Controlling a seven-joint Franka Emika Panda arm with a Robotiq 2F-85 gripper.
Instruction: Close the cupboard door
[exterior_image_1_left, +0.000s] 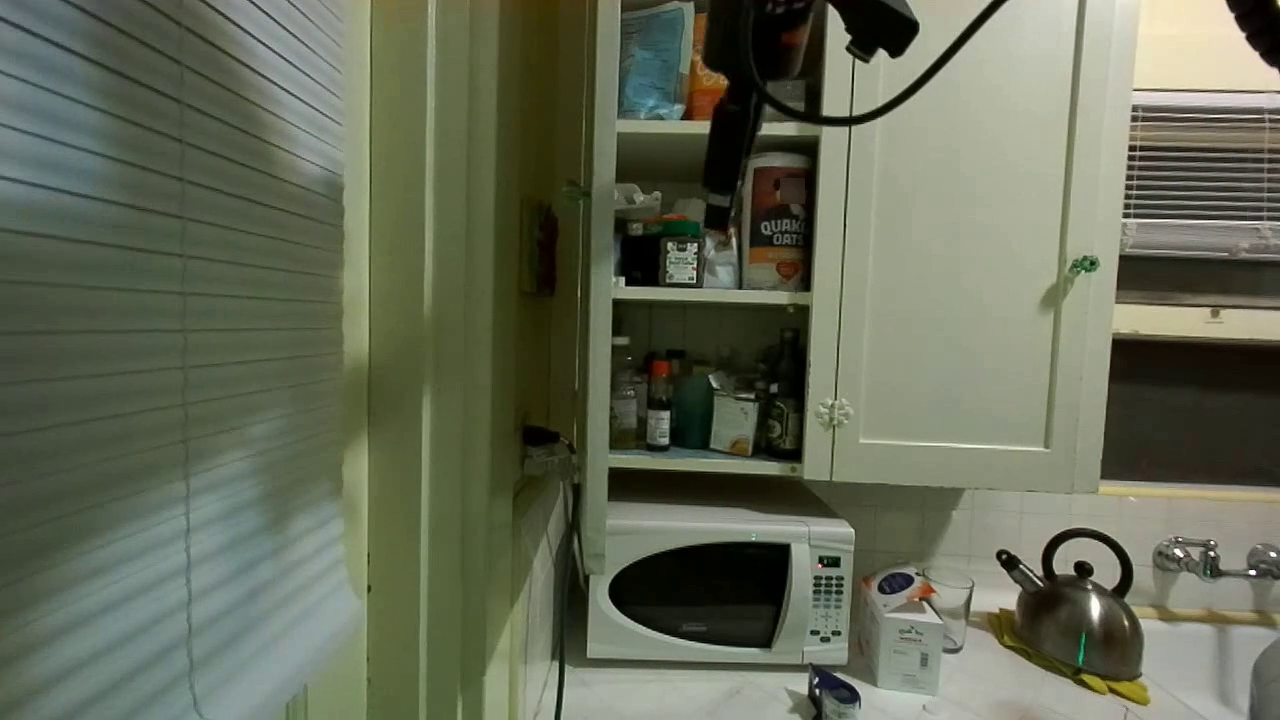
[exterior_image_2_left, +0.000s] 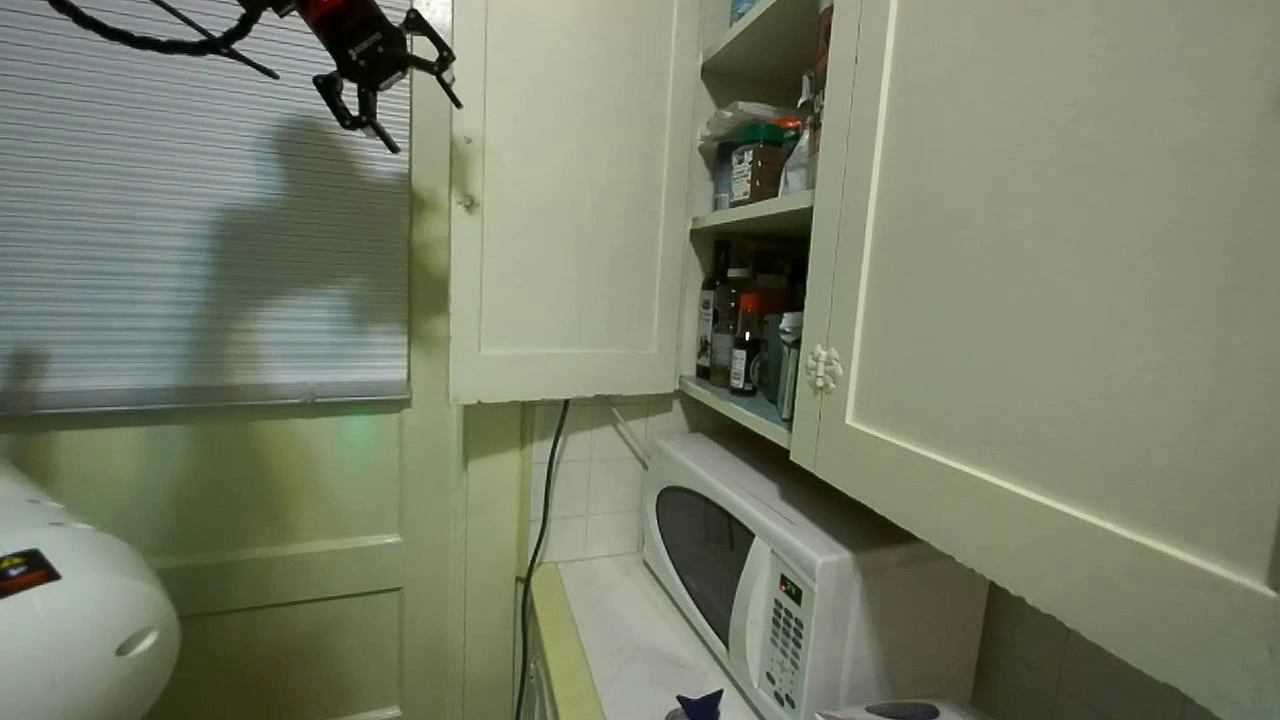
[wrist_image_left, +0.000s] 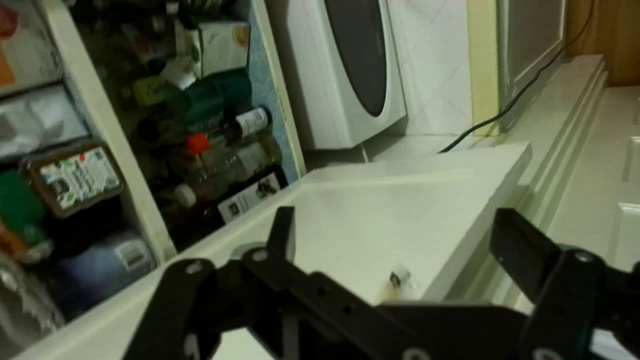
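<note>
Cupboard door (exterior_image_2_left: 570, 230) open nr microwave (exterior_image_2_left: 815, 565)

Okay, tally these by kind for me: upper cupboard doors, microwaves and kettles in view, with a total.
Upper cupboard doors: 2, the open cupboard door and the closed cupboard door
Microwaves: 1, the white microwave
Kettles: 1, the steel kettle
Total: 4

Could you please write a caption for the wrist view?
Open gripper, wide-open cupboard door beyond, bottles on the shelf.
</note>
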